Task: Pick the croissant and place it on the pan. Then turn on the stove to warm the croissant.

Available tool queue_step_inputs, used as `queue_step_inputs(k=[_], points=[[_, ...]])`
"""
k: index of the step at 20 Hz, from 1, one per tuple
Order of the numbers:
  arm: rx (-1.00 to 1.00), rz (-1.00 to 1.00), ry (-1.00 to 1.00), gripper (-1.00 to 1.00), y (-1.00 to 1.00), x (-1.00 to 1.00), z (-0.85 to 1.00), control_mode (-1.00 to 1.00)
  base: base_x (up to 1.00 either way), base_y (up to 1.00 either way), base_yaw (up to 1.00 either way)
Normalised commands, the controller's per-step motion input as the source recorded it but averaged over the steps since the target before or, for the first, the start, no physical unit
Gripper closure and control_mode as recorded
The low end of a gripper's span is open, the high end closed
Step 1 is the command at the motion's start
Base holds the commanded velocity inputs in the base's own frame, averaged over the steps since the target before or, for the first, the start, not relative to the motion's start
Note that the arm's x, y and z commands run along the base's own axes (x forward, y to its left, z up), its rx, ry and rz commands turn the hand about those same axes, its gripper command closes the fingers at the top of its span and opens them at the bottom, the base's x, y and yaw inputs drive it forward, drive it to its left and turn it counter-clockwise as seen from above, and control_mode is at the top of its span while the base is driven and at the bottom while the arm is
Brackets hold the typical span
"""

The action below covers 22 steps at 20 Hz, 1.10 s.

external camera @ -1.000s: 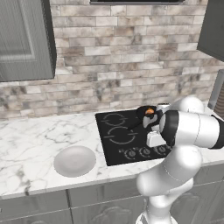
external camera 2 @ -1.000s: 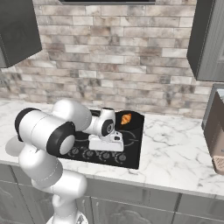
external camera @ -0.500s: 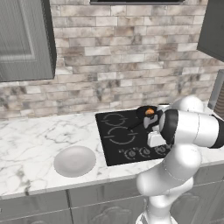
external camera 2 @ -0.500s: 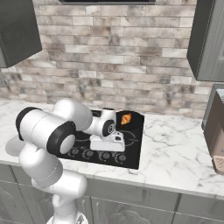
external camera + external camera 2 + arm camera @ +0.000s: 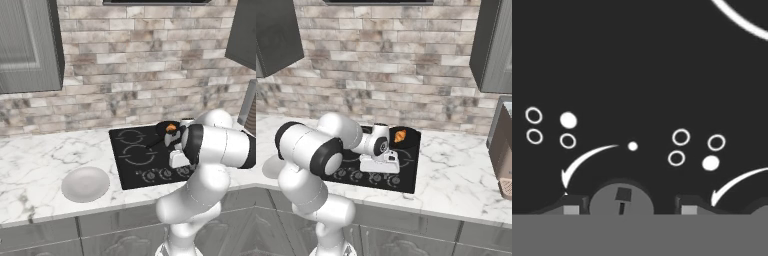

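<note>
Knob (image 5: 621, 201) at bottom centre of hand view, flanked by gripper (image 5: 630, 207) fingertips (image 5: 571, 206), apart either side, contact impossible to tell. Farther up, centre-right of left base view: golden-orange croissant (image 5: 171, 128) already in black pan (image 5: 165, 129) on stove (image 5: 145, 159). Left to do: turning on the burner.

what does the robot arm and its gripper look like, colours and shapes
The arm is built of glossy white, rounded tubular segments joined by dark grey to black bands at the joints, rising from a bulbous white base column. Its hand is a small white block with a round dark-ringed wrist. The two-finger gripper ends in small dark fingertips with paler grey square pads. No cables show, but a small pale marking does on the wrist's dark disc.
</note>
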Motion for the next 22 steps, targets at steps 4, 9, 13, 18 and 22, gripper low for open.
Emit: queue_step_inputs(k=[4,9,13,18,22], points=[[0.00,0.00,0.00,1.00,0.18,-0.16,-0.16,-1.00,0.00,0.00,0.00],[0.00,-0.05,0.00,1.00,0.12,-0.35,-0.18,-1.00,0.00,0.00,0.00],[0.00,-0.08,0.00,1.00,0.03,-0.43,-0.18,-1.00,0.00,0.00,0.00],[0.00,-0.05,0.00,1.00,0.00,-0.23,-0.06,-1.00,0.00,0.00,0.00],[0.00,0.00,0.00,1.00,0.00,0.00,0.00,-1.00,0.00,0.00,0.00]])
